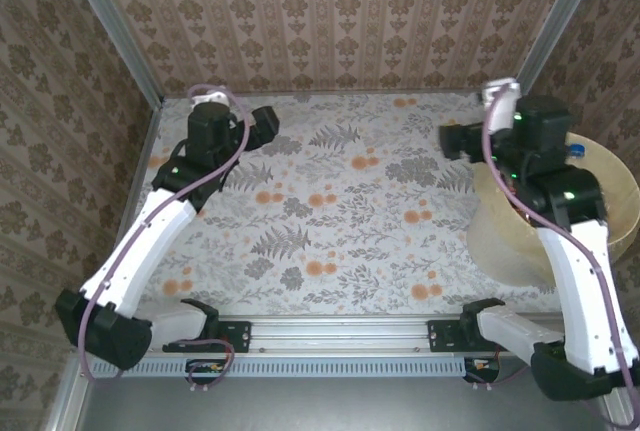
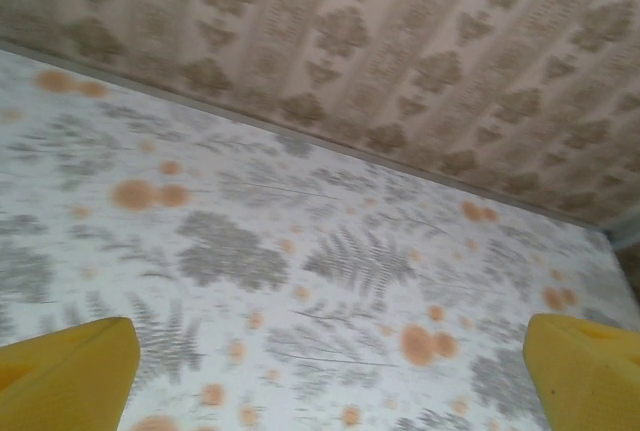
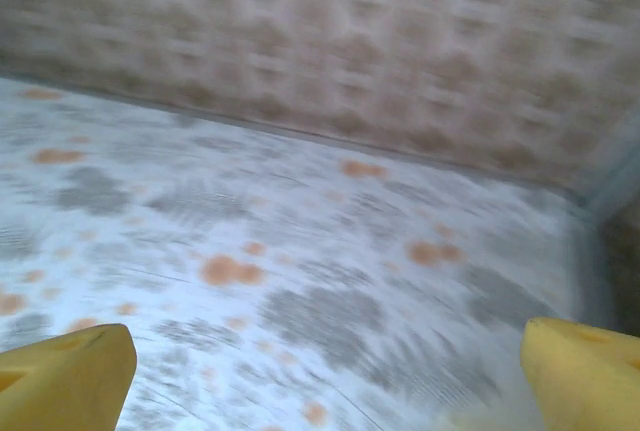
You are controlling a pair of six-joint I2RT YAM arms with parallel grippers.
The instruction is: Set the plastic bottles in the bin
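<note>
We are holding the left claw (image 2: 325,379) and the right claw (image 3: 325,381) wide apart, empty, above the flowered table (image 1: 340,213); the bin (image 1: 612,183) is sitting behind the right claw.

Top external camera: above and behind the arm bases (image 1: 205,333), looking steeply down onto the table (image 1: 340,221). Wrist cameras: well above the table, facing past the left end effector (image 2: 328,361) and the right end effector (image 3: 328,361) toward the far wall (image 2: 420,41). All views share table and far wall.
</note>
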